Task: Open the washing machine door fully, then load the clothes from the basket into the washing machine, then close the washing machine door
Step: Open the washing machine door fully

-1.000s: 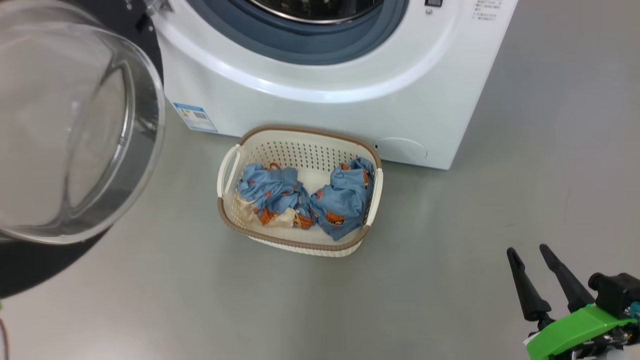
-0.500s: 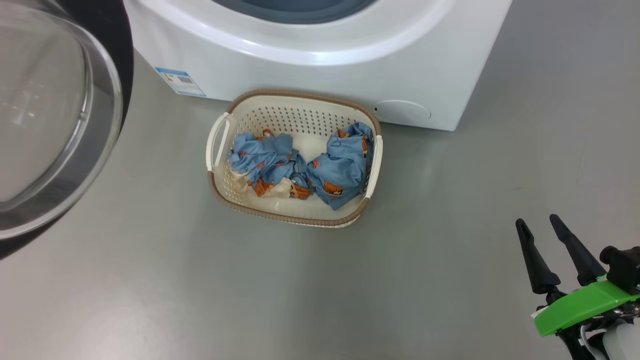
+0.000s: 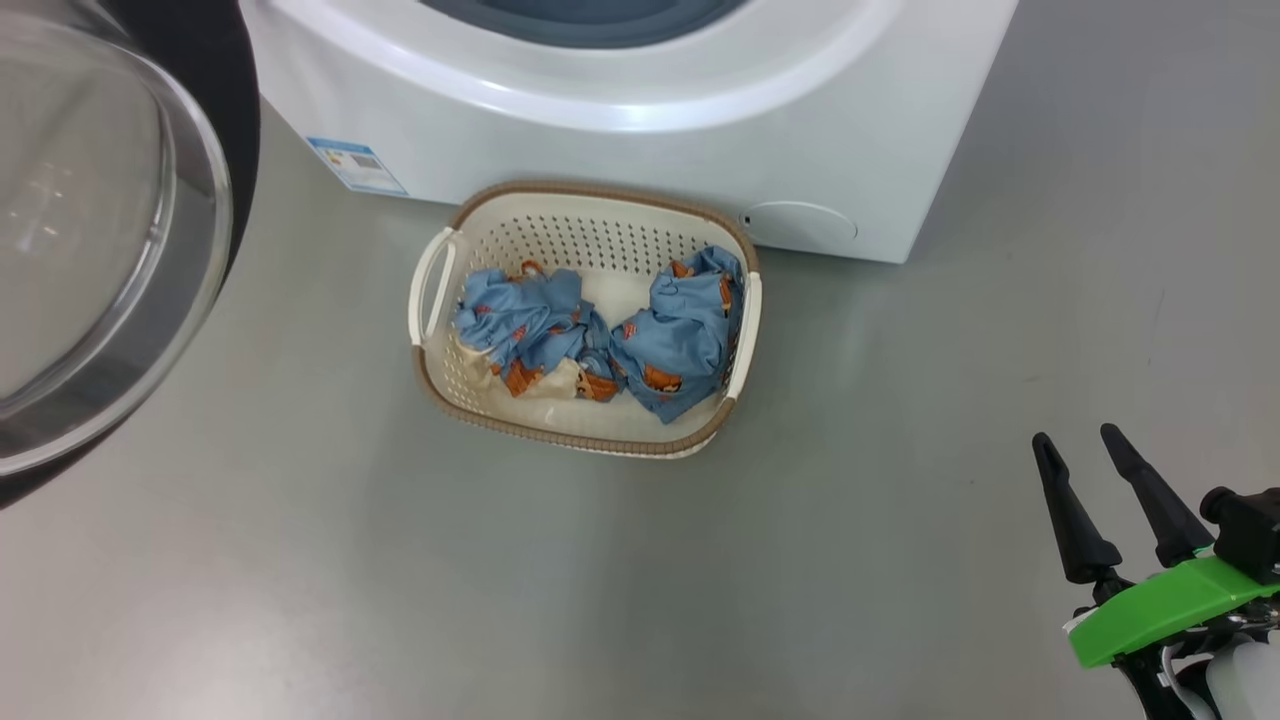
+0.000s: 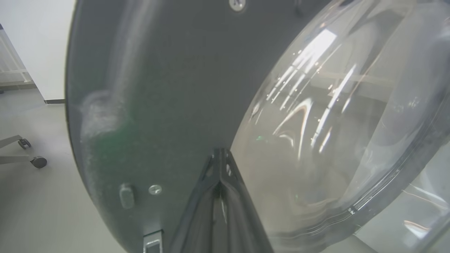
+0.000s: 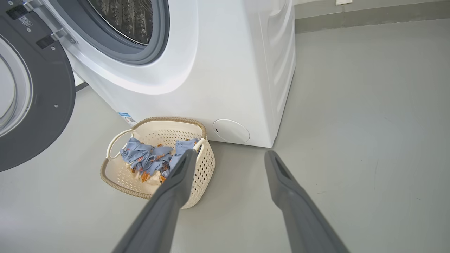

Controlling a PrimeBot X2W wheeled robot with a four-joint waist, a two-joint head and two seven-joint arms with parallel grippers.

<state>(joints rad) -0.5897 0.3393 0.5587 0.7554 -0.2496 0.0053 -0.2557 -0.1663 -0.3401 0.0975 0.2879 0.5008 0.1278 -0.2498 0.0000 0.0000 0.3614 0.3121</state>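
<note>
Head view shows the clothes point(image 3: 680, 340) in the basket point(image 3: 590, 187) at centre, right gripper point(image 3: 1075, 436) spread empty at lower right; left wrist view shows the left gripper point(image 4: 220, 151) pinched closed at the washing machine door point(image 4: 158, 70).

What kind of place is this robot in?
Probably a laundry area or test lab: a white front-loading washing machine with its door open, a basket of clothes on a grey floor.

This is looking like a bare test lab rather than a home: the washing machine point(image 5: 225, 70) is standing on a smooth grey floor point(image 3: 900, 450), a plain white wall point(image 4: 35, 35) is bounding it, and a castored stand leg point(image 4: 35, 161) is resting nearby.
</note>
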